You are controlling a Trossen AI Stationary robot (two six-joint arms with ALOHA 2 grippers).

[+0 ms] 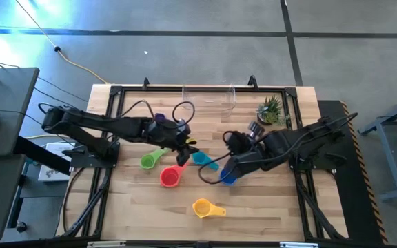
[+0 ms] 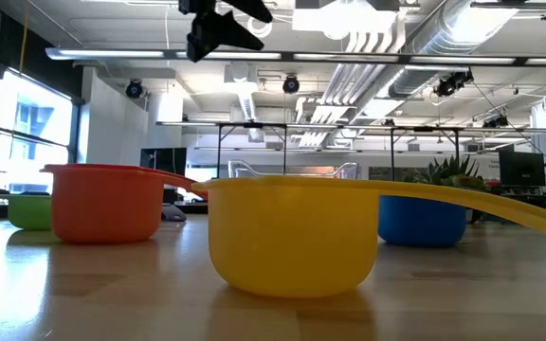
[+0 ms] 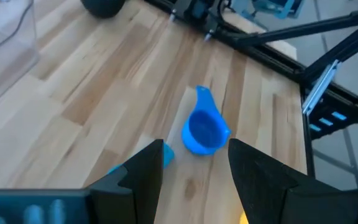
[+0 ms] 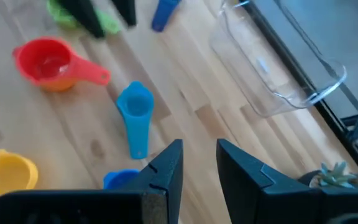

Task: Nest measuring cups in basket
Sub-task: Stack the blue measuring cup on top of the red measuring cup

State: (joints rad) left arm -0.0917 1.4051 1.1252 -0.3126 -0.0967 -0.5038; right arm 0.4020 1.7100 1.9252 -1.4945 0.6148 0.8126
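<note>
Your clear, low-walled rectangular plastic basket sits at the far edge of the wooden worktop, and no cup can be seen inside it. The small round plastic measuring cups lie scattered well short of it: the green cup, the red cup and the teal cup cluster mid-worktop, the blue cup lies under your right arm, the yellow cup sits alone nearest the front edge, and a purple cup shows beside the left arm. An orange one cannot be picked out clearly.

Your left gripper hangs above the cluster with its jaws parted and nothing between them; its wrist view looks down past them at the blue cup. Your right gripper hovers just beside the blue and teal cups, jaws also apart and empty.

The main risk is collision: both grippers crowd the same patch, so reaching with both at once could knock them together. The cups look light and smooth, so a descending finger may skid one into its neighbours instead of catching it. Grabbing by the flat handle may let a cup swing. Nesting out of size order would jam the stack, and a careless drop could nudge the small potted green plant beside the basket.
</note>
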